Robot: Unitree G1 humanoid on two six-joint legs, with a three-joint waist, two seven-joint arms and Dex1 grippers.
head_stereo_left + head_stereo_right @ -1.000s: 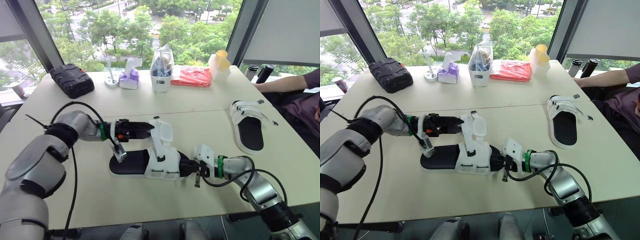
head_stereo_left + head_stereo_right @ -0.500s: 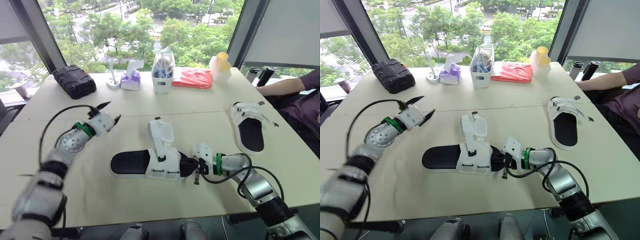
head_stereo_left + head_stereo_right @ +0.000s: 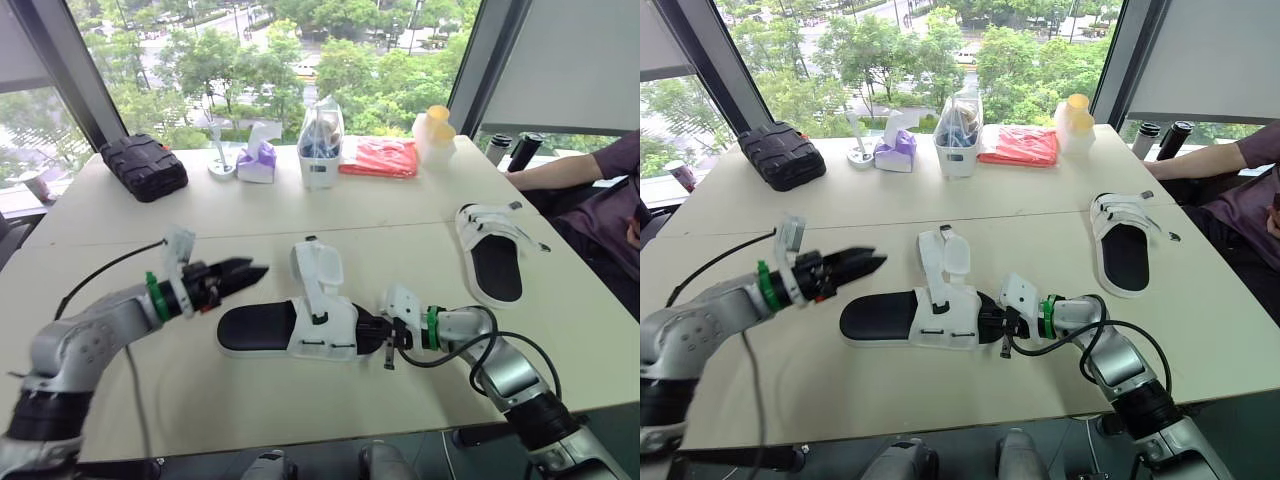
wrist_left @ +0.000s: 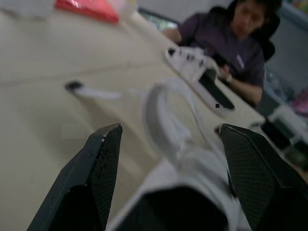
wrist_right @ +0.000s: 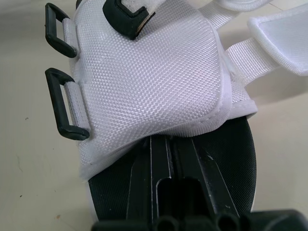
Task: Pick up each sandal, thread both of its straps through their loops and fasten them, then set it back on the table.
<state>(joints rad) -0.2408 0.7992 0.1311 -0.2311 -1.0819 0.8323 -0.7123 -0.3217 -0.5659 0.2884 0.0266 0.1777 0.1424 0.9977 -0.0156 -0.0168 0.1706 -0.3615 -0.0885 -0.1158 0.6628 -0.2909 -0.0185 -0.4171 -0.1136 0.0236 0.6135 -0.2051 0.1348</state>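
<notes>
Left claw [image 3: 256, 270] spread wide, holding nothing, hovering well above the tabletop [image 3: 400, 210] beside the heel end of the near sandal [image 3: 258, 327], not touching it. Right claw [image 3: 378, 330] pressed together, tips tucked under the white upper at the toe end and lying on the black footbed; looks like pressing, not pinching. Near sandal flat on the tabletop in front of the robot, both straps undone, one strap [image 3: 322, 268] sticking up loose, black loops [image 5: 65, 111] empty. Second sandal [image 3: 494, 262] well apart on the right side, near a seated person; can't tell if its straps are fastened.

Risks: the toe is only pressed, so a nudge from the left claw could slide or spin the sandal. The floppy strap may bend away or slip from the fingers [image 4: 98, 168]. The loops are narrow, so the strap tip could miss.
</notes>
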